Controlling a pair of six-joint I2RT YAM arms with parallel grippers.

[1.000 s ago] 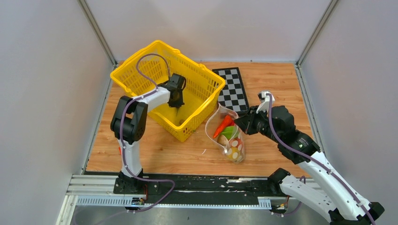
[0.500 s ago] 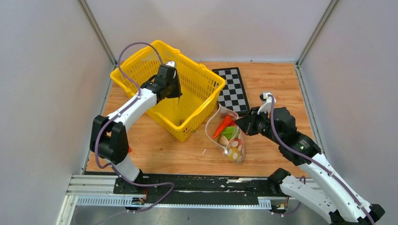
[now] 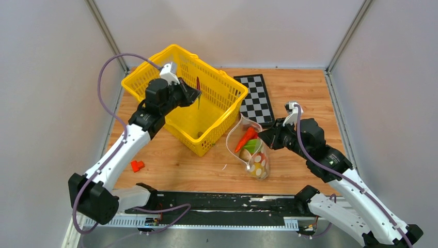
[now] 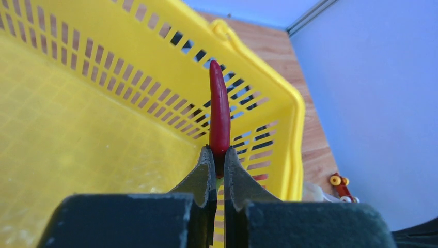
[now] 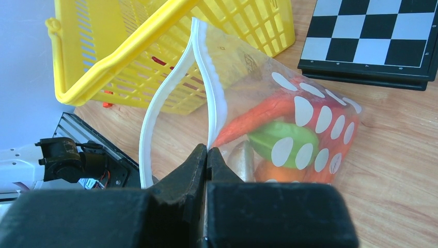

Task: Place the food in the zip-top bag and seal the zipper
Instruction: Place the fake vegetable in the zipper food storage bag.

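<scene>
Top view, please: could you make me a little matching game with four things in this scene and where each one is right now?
Things:
1. chili
2. carrot
3. red block
4. checkerboard

Places:
A. inside the dotted bag
B. flat on the table, beside the basket
C. alone on the table, far from the bag
D. pinched in the left gripper, above the basket

Pairs: 1-D, 2-A, 3-C, 4-B.
</scene>
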